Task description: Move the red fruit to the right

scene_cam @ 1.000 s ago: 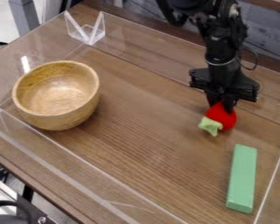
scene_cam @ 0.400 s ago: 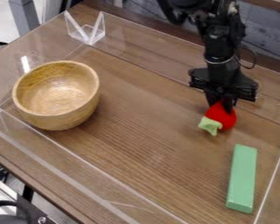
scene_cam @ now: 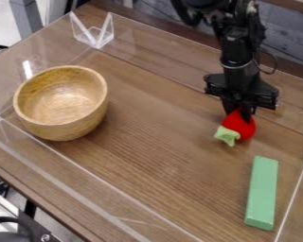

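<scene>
A black claw [scene_cam: 240,110] closes on the red strawberry [scene_cam: 239,127] at the right of the wooden counter [scene_cam: 151,161], above the green block [scene_cam: 261,193], where an uneven pinch could send the rounded fruit rolling as the fingers part.

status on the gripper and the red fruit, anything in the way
Gripper closed, fingertips at the fruit. Red fruit on the table's right side, green cap toward the camera. Green block nearby, nothing seen between it and the fruit.

The lone camera looks down at an angle over the tabletop [scene_cam: 129,151]
</scene>
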`<move>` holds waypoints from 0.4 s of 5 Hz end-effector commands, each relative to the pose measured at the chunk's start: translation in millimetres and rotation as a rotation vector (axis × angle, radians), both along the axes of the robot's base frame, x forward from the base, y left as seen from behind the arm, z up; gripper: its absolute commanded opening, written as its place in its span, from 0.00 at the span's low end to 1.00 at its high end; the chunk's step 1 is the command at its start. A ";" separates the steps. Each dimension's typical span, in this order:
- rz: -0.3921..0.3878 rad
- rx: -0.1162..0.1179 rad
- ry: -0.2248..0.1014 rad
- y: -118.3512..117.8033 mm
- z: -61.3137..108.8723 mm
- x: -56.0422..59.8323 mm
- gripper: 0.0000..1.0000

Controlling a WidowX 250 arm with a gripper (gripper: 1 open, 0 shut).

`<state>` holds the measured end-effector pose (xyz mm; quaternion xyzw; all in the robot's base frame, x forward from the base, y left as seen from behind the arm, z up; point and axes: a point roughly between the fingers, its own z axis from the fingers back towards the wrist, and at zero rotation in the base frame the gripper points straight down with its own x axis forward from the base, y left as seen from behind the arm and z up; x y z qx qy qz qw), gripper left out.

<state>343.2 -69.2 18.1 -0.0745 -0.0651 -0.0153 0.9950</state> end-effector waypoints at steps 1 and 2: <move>-0.008 0.005 0.024 5.2 1.2 -10.7 0.00; -0.011 -0.001 0.010 3.2 15.1 -17.5 0.00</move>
